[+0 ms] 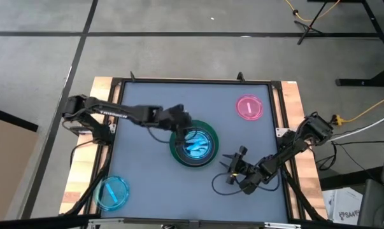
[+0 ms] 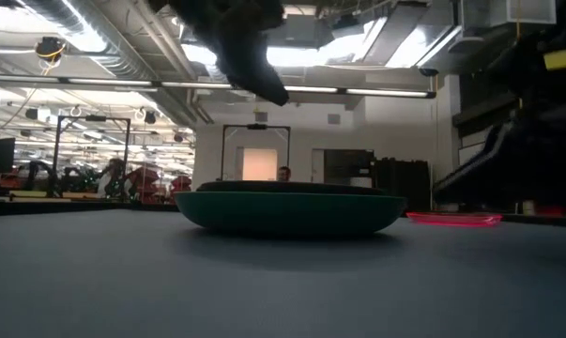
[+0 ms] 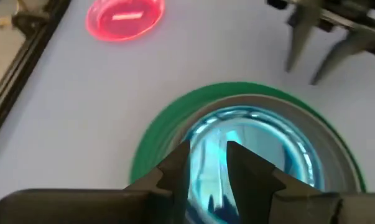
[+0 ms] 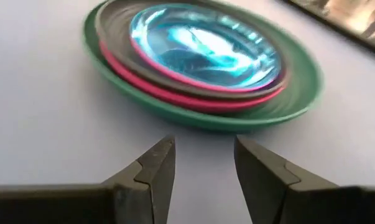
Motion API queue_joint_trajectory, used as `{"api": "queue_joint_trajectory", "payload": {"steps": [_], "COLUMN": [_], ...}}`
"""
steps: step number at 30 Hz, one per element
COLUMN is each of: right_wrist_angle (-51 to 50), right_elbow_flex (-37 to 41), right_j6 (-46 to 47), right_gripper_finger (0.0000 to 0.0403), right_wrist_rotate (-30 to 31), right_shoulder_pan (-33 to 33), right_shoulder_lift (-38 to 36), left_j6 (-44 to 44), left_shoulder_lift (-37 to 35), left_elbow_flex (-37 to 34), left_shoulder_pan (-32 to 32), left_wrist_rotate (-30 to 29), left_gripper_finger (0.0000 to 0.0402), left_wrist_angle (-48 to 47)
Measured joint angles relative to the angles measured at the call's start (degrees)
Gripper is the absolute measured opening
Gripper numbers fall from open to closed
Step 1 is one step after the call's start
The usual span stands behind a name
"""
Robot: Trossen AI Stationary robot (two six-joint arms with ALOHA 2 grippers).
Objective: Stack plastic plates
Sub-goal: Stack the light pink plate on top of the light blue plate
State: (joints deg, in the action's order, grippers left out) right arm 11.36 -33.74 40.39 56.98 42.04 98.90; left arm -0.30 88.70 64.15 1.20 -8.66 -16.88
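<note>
A stack of plates (image 1: 193,145) sits mid-table. Its base is a large dark green plate (image 4: 299,93). Hot-pink and dark grey plates lie inside it, with a small translucent blue plate (image 4: 206,43) on top. My left gripper (image 1: 184,127) hovers above the stack's left rim, clear of it in the low view (image 2: 264,80). Its fingers are a narrow gap apart (image 3: 209,165). My right gripper (image 1: 233,166) is open (image 4: 203,162), low over the table to the right of the stack and nearer the near edge, pointing at it.
A small translucent pink plate (image 1: 249,107) lies flat near the far right corner. A small translucent blue plate (image 1: 112,193) lies near the left corner at the near edge. A dark frame and wooden borders (image 1: 293,95) run round the grey table top.
</note>
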Motion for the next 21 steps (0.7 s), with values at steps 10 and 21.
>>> {"api": "queue_joint_trajectory", "payload": {"steps": [10,21], "right_wrist_angle": [-24.3,-42.6], "right_elbow_flex": [0.0,0.0], "right_j6": [-0.3,-17.2], "right_gripper_finger": [0.0159,0.0159], "right_wrist_rotate": [0.1,-13.3], "right_shoulder_pan": [-7.7,-29.0], "right_shoulder_lift": [-16.7,-25.7], "left_j6": [-1.0,-2.2], "left_shoulder_lift": [-5.1,-4.2], "left_elbow_flex": [-25.6,-31.8], "left_shoulder_pan": [-8.7,-13.9], "left_wrist_rotate": [-0.6,-2.8], "left_gripper_finger": [0.0099,0.0099], "left_wrist_angle": [43.3,51.9]}}
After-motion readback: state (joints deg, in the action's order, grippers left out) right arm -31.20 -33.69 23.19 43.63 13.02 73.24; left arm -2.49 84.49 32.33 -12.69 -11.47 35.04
